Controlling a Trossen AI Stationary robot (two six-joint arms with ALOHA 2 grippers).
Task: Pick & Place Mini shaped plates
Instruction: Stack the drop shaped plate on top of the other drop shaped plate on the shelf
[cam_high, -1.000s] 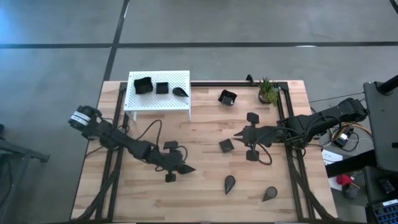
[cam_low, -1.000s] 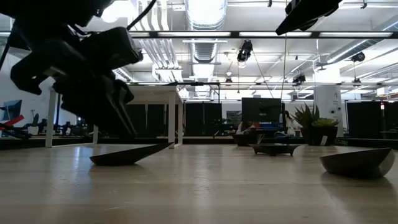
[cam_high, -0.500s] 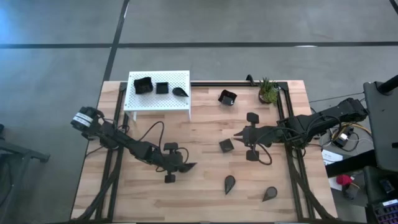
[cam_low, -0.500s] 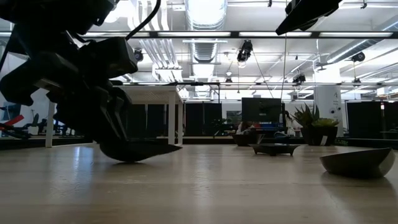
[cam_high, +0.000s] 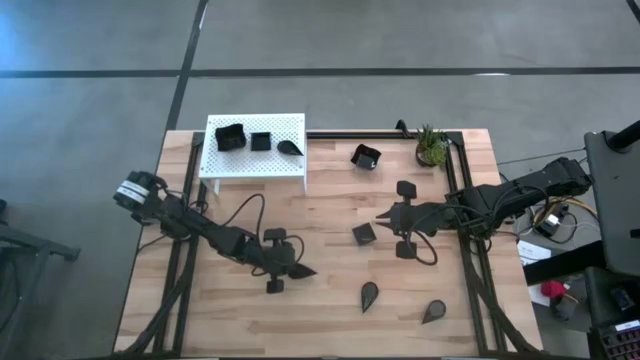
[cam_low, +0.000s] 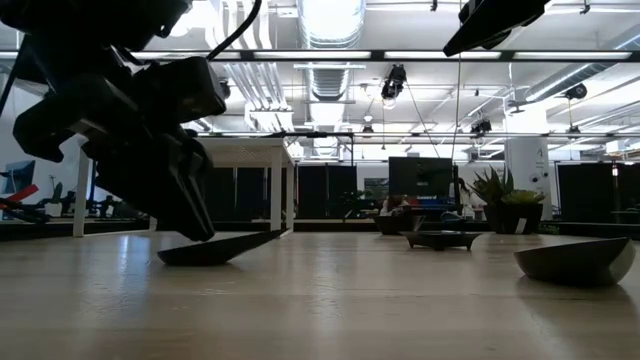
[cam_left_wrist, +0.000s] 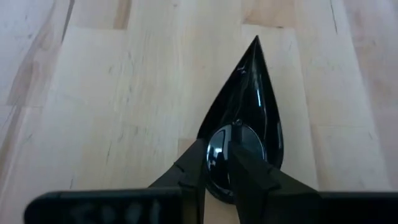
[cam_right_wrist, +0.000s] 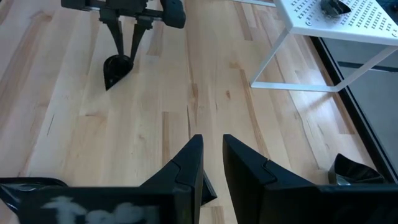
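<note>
My left gripper (cam_high: 288, 268) is part open at a glossy black teardrop plate (cam_high: 302, 270) at the table's middle left. Its pointed tip (cam_left_wrist: 255, 45) aims toward the table's right. My right gripper (cam_high: 384, 217) hangs above the table, its fingers (cam_right_wrist: 212, 138) a narrow gap apart with nothing between them. A small square plate (cam_high: 364, 233) lies on the wood just beside it. Two more teardrop plates (cam_high: 369, 295) (cam_high: 433, 312) lie near the front edge. A square plate with upturned rims (cam_high: 366, 156) sits at the back. My left gripper is at the teardrop plate's round end (cam_left_wrist: 219, 163), not yet gripping it. One finger (cam_left_wrist: 191, 171) stands at the plate's outer edge and the other (cam_left_wrist: 249, 168) over its hollow. The fingers slant down from the table's left, along the plate. The plate's underside (cam_low: 215, 258) is low at the table, tip slightly raised.
A white perforated platform (cam_high: 255, 160) on legs stands at the back left with three small black plates on it. A small potted plant (cam_high: 431, 146) is at the back right. Bare wood lies between the two arms and along the near left.
My left gripper has rocked slightly at the teardrop plate. The plate shifted a little toward the table's right, rose a touch and came back down to the table.
</note>
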